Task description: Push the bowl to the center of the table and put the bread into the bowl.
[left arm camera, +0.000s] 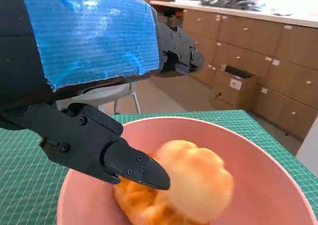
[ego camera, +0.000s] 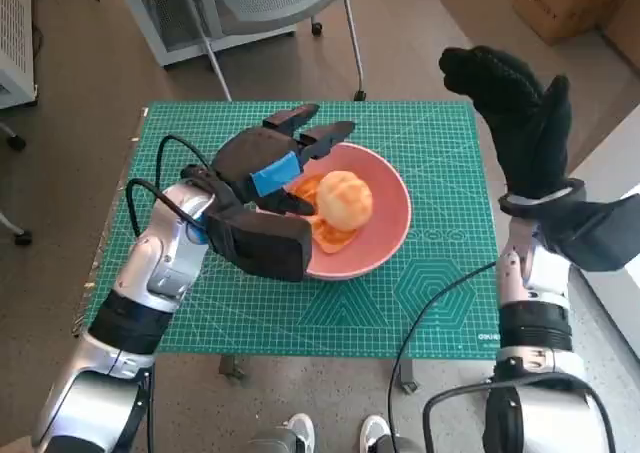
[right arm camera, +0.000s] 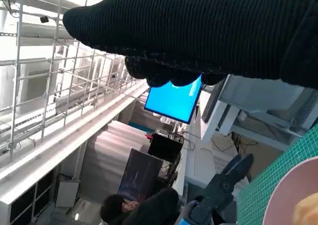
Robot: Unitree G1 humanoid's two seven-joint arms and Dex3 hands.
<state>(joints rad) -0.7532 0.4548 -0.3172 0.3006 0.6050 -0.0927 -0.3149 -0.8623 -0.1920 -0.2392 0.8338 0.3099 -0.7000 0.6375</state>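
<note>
Green cutting mat (ego camera: 420, 273): covers the table. Pink bowl (ego camera: 385, 238): near the mat's middle. Left hand (ego camera: 270, 178): over the bowl's left rim, fingers spread, holding nothing. Right hand (ego camera: 520, 113): raised beside the table's edge, holding nothing; finger spread unclear. Bread (ego camera: 343, 201): inside the bowl.

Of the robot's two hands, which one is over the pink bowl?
The left hand, black with blue tape, reaches over the pink bowl beside the bread. The gloved right hand is raised off the table's edge.
</note>
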